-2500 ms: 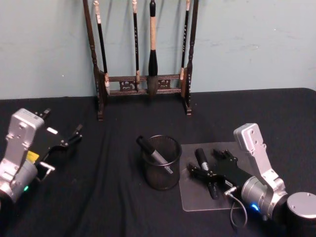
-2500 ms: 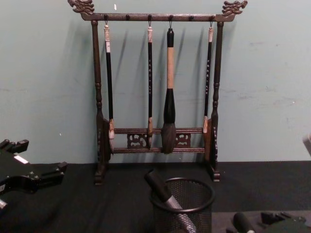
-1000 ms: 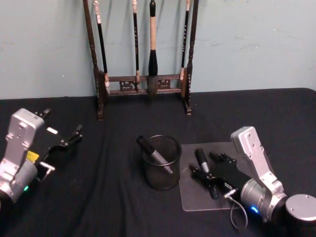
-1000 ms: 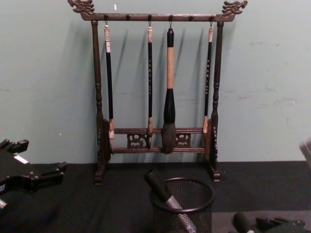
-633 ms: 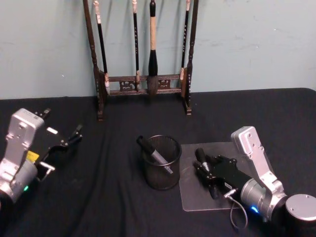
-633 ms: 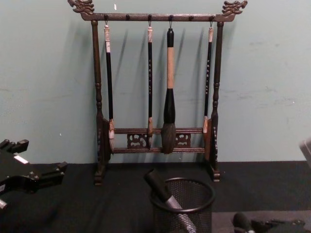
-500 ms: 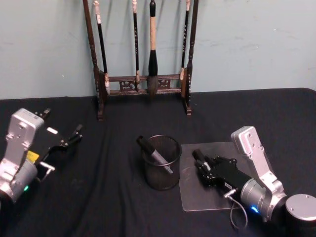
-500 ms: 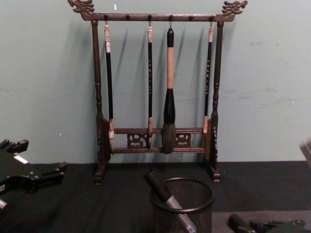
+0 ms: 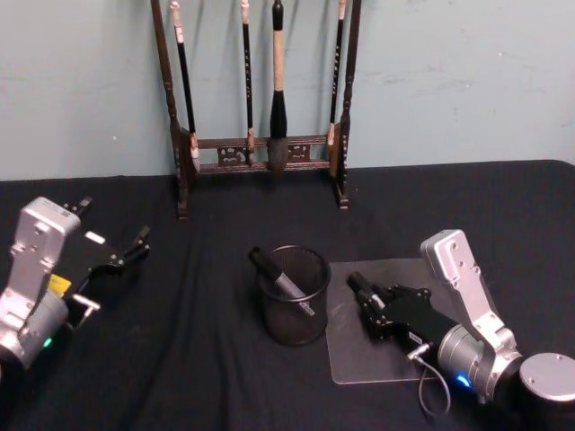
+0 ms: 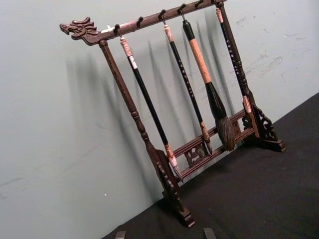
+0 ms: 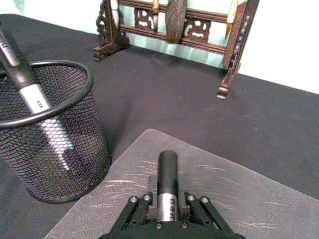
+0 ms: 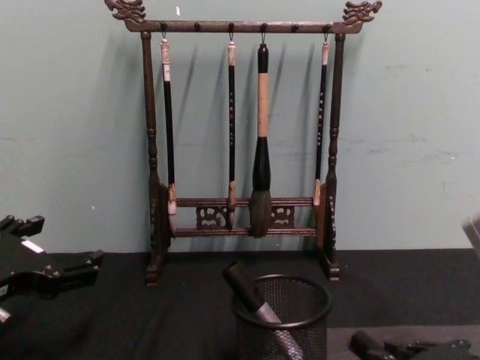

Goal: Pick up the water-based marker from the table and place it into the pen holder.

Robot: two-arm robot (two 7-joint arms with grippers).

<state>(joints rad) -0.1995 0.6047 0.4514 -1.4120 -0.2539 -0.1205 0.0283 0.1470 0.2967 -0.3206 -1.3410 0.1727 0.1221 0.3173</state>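
The marker (image 9: 358, 288) is clamped in the right gripper (image 9: 374, 305) — jaws closed around its middle, free end pointed toward the pen holder (image 9: 296, 316). It is held low over the clear mat (image 9: 382, 364), just right of the pen holder. Whether it is lifted clear of the mat cannot be told.

Risks, as judged:
- The marker is held near-flat, with the pen holder's rim above it. If it is carried across without being raised and tipped, the mesh wall gets hit and the cup is likely shoved or toppled — it looks light.
- With the grip near the middle the cap end is left free, so the marker could be pivoted in the jaws by any contact.
- A second marker (image 9: 280, 277) is already leaned in the pen holder, its top over the left rim. A drop made on that side could be jammed or bounced out.

Around: the brush rack (image 9: 184, 153) is set well behind, near the wall, out of the path. The left gripper (image 9: 115, 250) is parked far left above the table (image 9: 198, 368), fingers apart.
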